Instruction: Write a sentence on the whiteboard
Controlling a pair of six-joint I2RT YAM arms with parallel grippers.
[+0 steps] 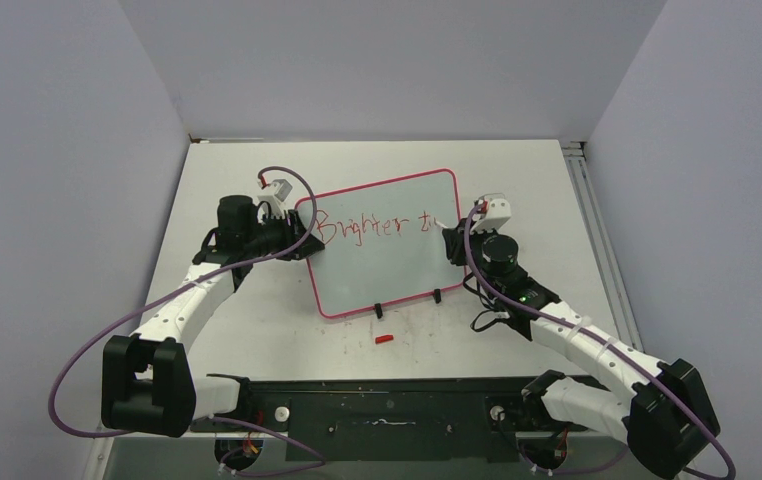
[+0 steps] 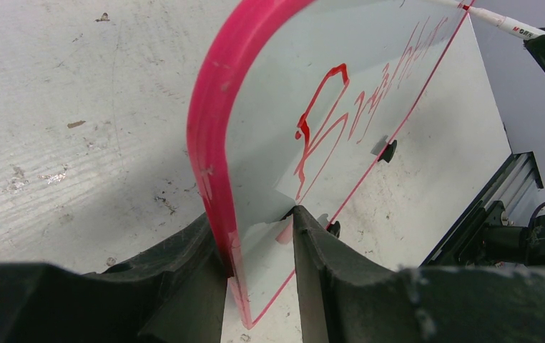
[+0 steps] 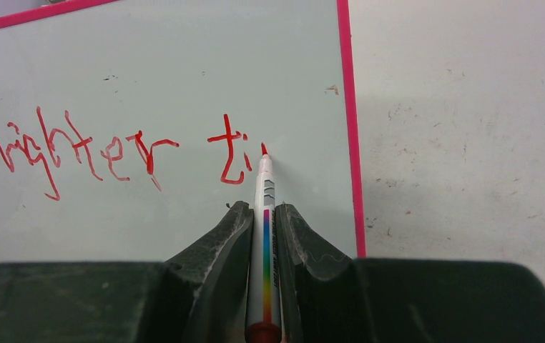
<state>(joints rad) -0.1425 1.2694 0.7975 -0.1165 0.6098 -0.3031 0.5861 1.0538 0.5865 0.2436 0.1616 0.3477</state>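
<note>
The whiteboard [image 1: 387,275] with its pink-red frame stands tilted on small black feet at mid-table. The sentence [image 1: 372,225] reads "Brighter ti" in red on its top line. My left gripper [image 1: 302,245] is shut on the board's left edge; in the left wrist view the frame [image 2: 212,143] sits between my fingers [image 2: 259,239]. My right gripper [image 1: 449,232] is shut on a white marker [image 3: 264,236] with a rainbow stripe. Its red tip touches the board [image 3: 184,71] just right of the "ti" [image 3: 230,153].
A small red marker cap [image 1: 385,339] lies on the table in front of the board. A metal rail [image 1: 597,240] runs along the table's right edge. The black base plate [image 1: 387,400] spans the near edge. Grey walls enclose three sides.
</note>
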